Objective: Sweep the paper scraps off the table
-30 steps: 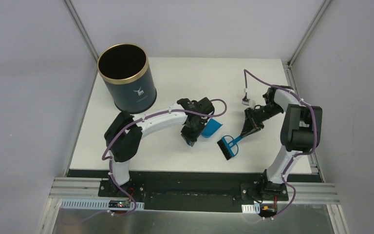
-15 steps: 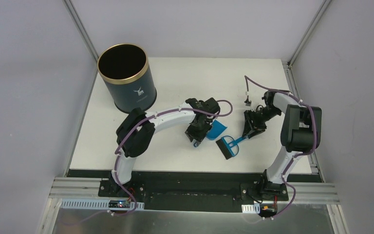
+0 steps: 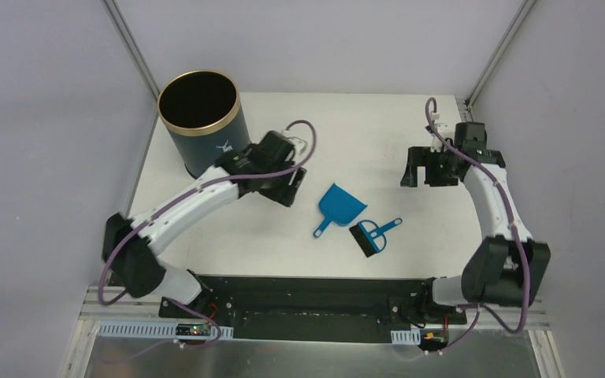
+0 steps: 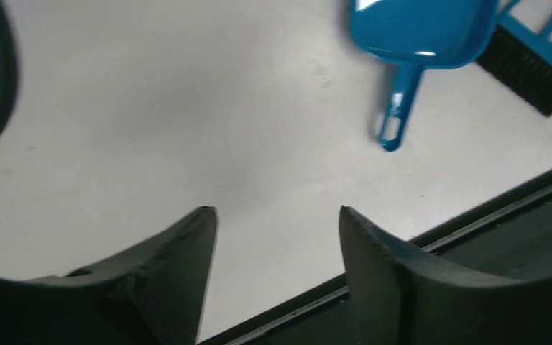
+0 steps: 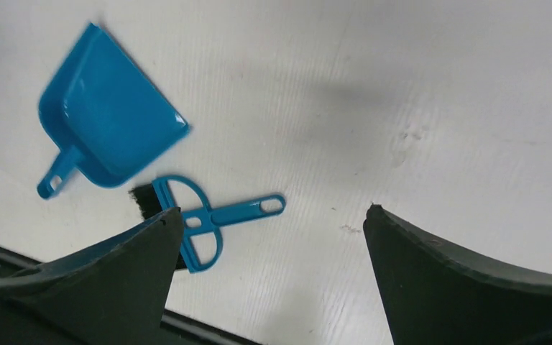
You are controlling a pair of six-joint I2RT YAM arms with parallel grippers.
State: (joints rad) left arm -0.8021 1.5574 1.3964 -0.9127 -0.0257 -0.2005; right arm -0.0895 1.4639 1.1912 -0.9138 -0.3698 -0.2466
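No paper scraps show in any view. The white table [image 3: 362,134] carries a blue dustpan [image 3: 340,206], lying flat with its handle toward the front edge. A blue black-bristled brush [image 3: 374,235] lies just right of it. My left gripper [image 3: 290,187] hovers left of the dustpan, near the bin, open and empty. In the left wrist view the gripper [image 4: 279,212] stands over bare table, with the dustpan [image 4: 420,32] and brush [image 4: 528,61] ahead. My right gripper [image 3: 413,172] is raised at the right, open and empty. In the right wrist view the gripper [image 5: 273,212] looks down on the dustpan [image 5: 108,108] and brush [image 5: 208,215].
A dark navy gold-rimmed bin [image 3: 205,126] stands at the table's back left corner, close behind my left arm. The black rail [image 3: 307,279] runs along the front edge. Grey walls enclose the left, back and right sides.
Both grippers have opened and let go: the left released the dustpan and drew back toward the bin, the right released the brush and rose toward the back right. Both tools now lie on the table.
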